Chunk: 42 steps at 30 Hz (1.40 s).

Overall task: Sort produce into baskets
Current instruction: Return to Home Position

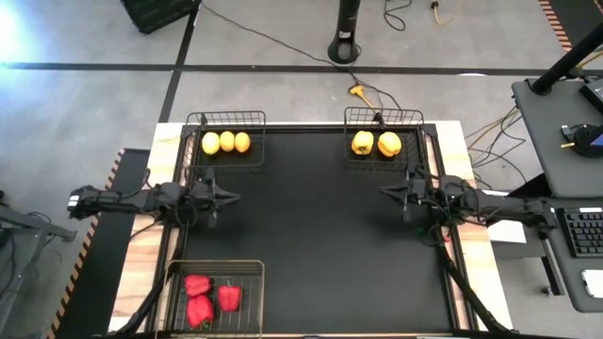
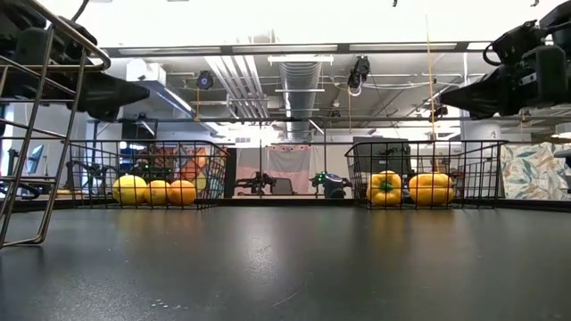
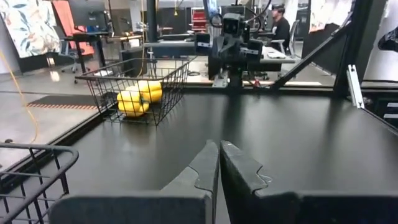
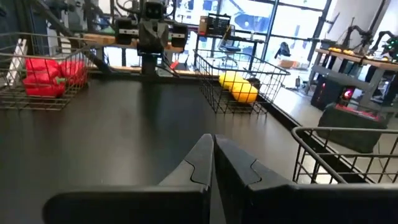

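We are holding the left jaws at nine o'clock over the table (image 1: 320, 245), the right jaws at three. Both are pressing shut, gripping nothing.

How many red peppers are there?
3. The first red pepper, second red pepper and third red pepper lie together in the wire basket at the bottom-left corner of the table in the high view. None seems hidden.

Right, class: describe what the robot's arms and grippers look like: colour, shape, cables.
The left arm and right arm are dark, slim and jointed, with thin black cables looping near their wrists. The left gripper and right gripper each have two flat, dark grey fingers tapering to a point, with a small notched step on each. Small pale markings show on the arms' motor housings.
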Tool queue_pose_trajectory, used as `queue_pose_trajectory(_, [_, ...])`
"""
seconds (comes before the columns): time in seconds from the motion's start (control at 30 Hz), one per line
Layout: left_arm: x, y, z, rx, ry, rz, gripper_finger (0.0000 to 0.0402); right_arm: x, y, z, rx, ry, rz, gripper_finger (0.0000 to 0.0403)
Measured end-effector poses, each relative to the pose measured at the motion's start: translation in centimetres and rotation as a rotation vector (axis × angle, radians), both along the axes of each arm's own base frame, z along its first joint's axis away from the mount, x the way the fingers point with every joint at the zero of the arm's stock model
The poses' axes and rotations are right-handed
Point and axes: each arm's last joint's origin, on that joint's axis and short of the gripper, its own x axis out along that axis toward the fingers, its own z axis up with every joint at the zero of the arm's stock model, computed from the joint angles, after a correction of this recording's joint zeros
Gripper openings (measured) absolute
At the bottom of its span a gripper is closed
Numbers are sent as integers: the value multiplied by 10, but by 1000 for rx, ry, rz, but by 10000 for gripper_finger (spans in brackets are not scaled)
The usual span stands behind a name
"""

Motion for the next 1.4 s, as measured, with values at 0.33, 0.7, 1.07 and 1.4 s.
queue_pose_trajectory(0.33, [2, 0, -3, -5, 40, 1, 0, 0, 0, 0, -1, 1, 0, 9])
queue_pose_trajectory(0.7, [4, 0, -5, -4, 65, 1, 0, 0, 0, 0, -1, 1, -1, 9])
queue_pose_trajectory(1.07, [4, 0, -6, -3, 77, 1, 0, 0, 0, 0, -1, 1, -1, 9])
queue_pose_trajectory(1.4, [5, 0, -6, -3, 76, 1, 0, 0, 0, 0, -1, 1, -1, 9])
